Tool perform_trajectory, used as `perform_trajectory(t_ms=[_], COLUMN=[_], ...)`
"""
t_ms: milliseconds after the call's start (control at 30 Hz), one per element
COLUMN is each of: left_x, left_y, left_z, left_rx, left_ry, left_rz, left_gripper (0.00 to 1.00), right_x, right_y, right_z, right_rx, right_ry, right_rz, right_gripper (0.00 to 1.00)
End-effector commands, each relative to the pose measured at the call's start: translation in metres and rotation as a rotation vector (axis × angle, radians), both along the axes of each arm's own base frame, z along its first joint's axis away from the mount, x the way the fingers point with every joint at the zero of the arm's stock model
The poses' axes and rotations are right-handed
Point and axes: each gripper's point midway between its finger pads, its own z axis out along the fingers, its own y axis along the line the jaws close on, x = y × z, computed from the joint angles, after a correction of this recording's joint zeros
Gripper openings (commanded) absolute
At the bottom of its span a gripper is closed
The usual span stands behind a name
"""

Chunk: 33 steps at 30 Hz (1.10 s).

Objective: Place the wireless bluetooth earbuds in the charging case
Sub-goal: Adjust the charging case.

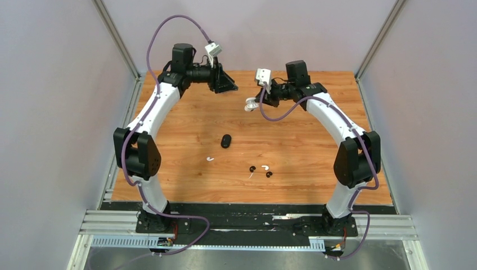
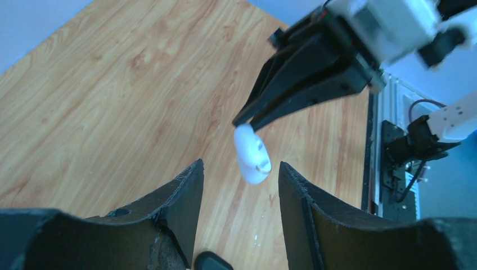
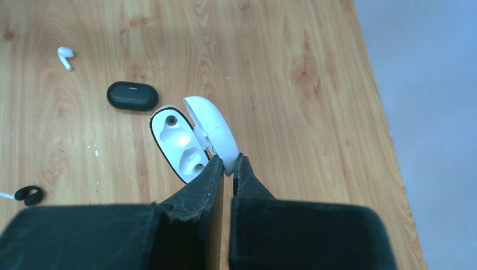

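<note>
White charging case [image 3: 179, 145] hangs open above the tabletop [image 1: 185, 124], empty sockets showing. Right pincer [image 3: 227, 164] is pinched tight on its lid [image 3: 211, 126]. Left pincer [image 1: 229, 86] has jaws apart, gripping nothing, and points at the case from close by. All earbuds lie loose on the tabletop: one white earbud [image 1: 210, 158] left of centre, a second white earbud [image 1: 264, 167] between a black earbud [image 1: 252, 168] and another black earbud [image 1: 269, 174]. Black case [image 1: 226, 140] is shut, mid-tabletop.
</note>
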Motion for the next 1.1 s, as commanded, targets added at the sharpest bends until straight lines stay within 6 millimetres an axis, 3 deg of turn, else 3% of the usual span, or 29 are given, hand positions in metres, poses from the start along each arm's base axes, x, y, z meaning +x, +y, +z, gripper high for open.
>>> perform_trajectory(t_ms=[0, 33, 67, 233, 600, 1067], left_x=[-0.007, -0.007, -0.006, 0.0, 0.001, 0.004], left_y=[-0.011, -0.012, -0.013, -0.016, -0.023, -0.027], left_z=[0.009, -0.003, 0.003, -0.01, -0.034, -0.053], left_rx=[-0.029, -0.016, -0.021, -0.02, 0.012, 0.044], left_ry=[0.134, 0.192, 0.188, 0.27, 0.337, 0.368], left_rz=[-0.088, -0.092, -0.103, -0.109, -0.126, -0.123], left_gripper=[0.6, 0.61, 0.62, 0.66, 0.6, 0.55], right_x=[-0.004, -0.004, -0.003, -0.002, 0.002, 0.007], right_y=[0.006, 0.008, 0.009, 0.019, 0.031, 0.049], right_z=[0.01, 0.011, 0.011, 0.006, 0.0, 0.008], right_rx=[-0.06, -0.067, -0.074, -0.1, -0.136, -0.121], right_ry=[-0.04, -0.036, -0.032, -0.003, 0.011, -0.003], right_rz=[0.03, 0.028, 0.026, 0.028, 0.022, 0.032], right_gripper=[0.0, 0.0, 0.0, 0.0, 0.0, 0.0])
